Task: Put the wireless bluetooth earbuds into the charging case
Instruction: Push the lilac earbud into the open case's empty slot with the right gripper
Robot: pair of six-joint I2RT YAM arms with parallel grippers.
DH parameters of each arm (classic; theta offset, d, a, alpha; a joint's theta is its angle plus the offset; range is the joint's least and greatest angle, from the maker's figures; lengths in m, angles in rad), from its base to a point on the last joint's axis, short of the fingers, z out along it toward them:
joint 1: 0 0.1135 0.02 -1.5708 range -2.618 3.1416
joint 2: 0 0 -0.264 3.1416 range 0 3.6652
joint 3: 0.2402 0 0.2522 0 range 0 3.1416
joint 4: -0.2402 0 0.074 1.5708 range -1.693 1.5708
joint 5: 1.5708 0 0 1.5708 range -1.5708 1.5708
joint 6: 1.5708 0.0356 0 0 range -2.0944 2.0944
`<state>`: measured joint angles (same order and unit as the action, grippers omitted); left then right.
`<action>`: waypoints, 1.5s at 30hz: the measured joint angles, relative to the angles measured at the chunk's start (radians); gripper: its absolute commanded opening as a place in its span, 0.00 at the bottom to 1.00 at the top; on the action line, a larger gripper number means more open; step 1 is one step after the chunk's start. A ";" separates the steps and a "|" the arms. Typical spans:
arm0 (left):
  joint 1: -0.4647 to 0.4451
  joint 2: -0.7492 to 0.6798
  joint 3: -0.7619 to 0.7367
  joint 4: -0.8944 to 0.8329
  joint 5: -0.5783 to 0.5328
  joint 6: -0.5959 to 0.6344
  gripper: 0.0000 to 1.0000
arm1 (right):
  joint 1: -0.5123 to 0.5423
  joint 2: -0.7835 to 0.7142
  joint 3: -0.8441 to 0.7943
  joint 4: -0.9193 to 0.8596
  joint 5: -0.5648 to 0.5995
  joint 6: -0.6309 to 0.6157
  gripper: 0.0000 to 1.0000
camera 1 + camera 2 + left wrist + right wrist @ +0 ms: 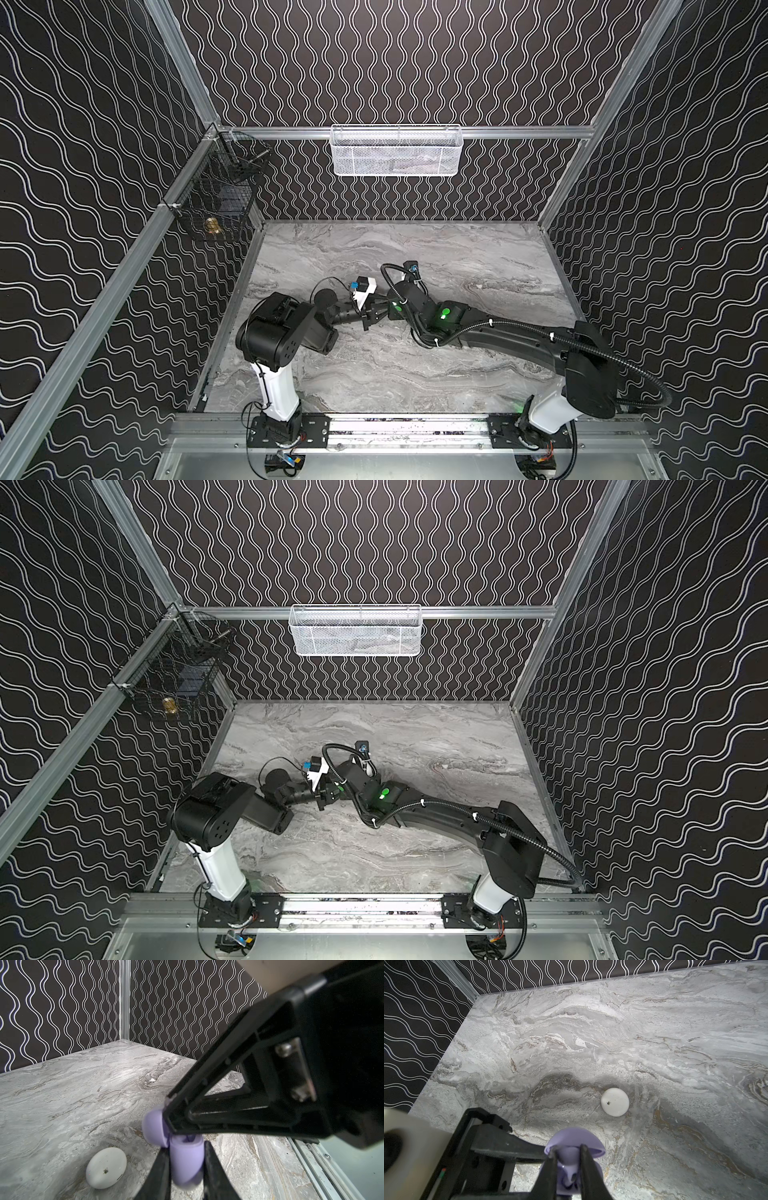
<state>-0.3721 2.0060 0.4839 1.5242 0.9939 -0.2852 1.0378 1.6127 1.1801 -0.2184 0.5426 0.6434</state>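
1. Earbuds: none lies loose on the table (675, 1022) that I can see. Dim shapes in the well of the lavender case (185, 1165) may be another, but I cannot tell.
2. That case is held higher up than the white case (614, 1101), which lies closed on the table. Both my claws meet at the lavender one; it is lifted clear of the table.
3. My left claw (187, 1153) is clamped across the body, a finger on each side, with the mouth facing up.
4. My right claw (568, 1156) is holding a lavender earbud at the open case. The lid stands open on the side of the body toward the white case.
5. The relation that counts is that the hinge sits on the white-case side. To close, I judge the lid must swing away from the white case and down over the mouth. My right claw would seat the earbud first and my left would only brace.
6. If the wells turn out empty, neither claw is free to fetch another bud, so one would have to let go first.
7. The risk I see is the earbud slipping from so small a pinch.
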 measured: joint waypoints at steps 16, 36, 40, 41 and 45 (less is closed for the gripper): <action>0.001 0.000 0.000 -0.002 0.000 0.000 0.25 | 0.001 -0.003 -0.014 0.032 -0.032 0.000 0.22; 0.001 0.000 -0.001 0.000 0.004 0.000 0.25 | 0.001 -0.029 -0.022 0.032 -0.047 0.000 0.27; 0.001 0.000 -0.001 0.000 0.004 0.000 0.25 | 0.001 -0.030 -0.022 0.032 -0.047 0.000 0.27; 0.001 0.000 -0.001 0.000 0.004 0.000 0.25 | 0.001 -0.030 -0.022 0.032 -0.047 0.000 0.27; 0.001 0.000 -0.001 0.000 0.004 0.000 0.25 | 0.001 -0.031 -0.022 0.031 -0.047 0.000 0.27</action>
<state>-0.3714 2.0060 0.4831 1.5242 0.9981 -0.2848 1.0386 1.5822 1.1580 -0.1871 0.4961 0.6437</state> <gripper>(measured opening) 0.248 0.267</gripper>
